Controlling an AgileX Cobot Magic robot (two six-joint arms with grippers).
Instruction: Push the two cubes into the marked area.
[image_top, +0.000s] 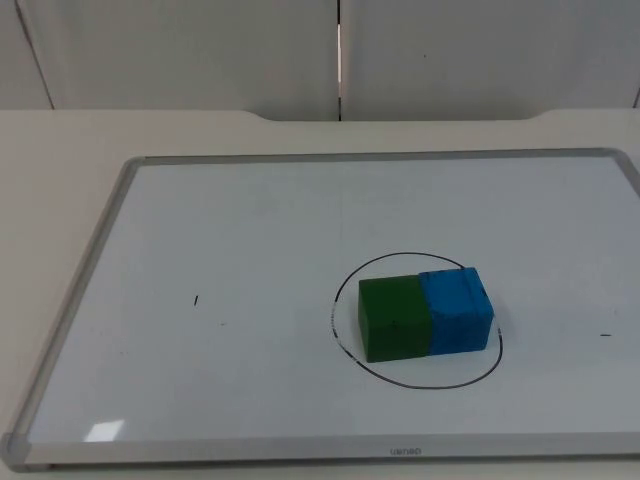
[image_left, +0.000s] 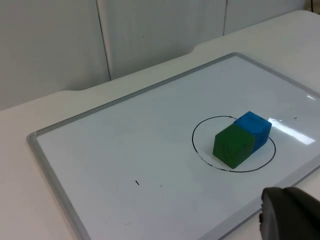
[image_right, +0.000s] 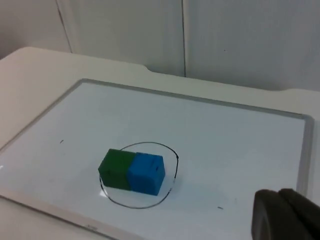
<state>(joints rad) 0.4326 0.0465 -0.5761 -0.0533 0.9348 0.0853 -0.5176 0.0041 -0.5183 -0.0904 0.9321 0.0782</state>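
A white rectangular whiteboard with a grey metal frame (image_top: 75, 300) is laid flat on the pale worktop (image_top: 60, 135), which is closed off at the back by a grey partition wall (image_top: 200, 50). A black hand-drawn oval outline (image_top: 345, 290) is marked on the board, toward its near edge and right of its middle. A green cube (image_top: 394, 318) and a blue cube (image_top: 457, 309) are seen inside that outline, side by side and touching, the green one toward the board's left edge and the blue one toward its right edge; the blue cube's outer side is just beside the drawn line. Both cubes are seen upright, flat on the board surface. A short black pen tick (image_top: 196, 299) is noted on the board's left half, another small tick (image_top: 604, 335) near the right edge. In the left wrist view the left claw (image_left: 290, 215) is seen as a dark fingertip held off the board's near edge, well apart from the cubes; its opening cannot be told. In the right wrist view the right claw (image_right: 285, 216) is likewise held back near the board's right near corner, apart from the cubes; its opening cannot be told either.
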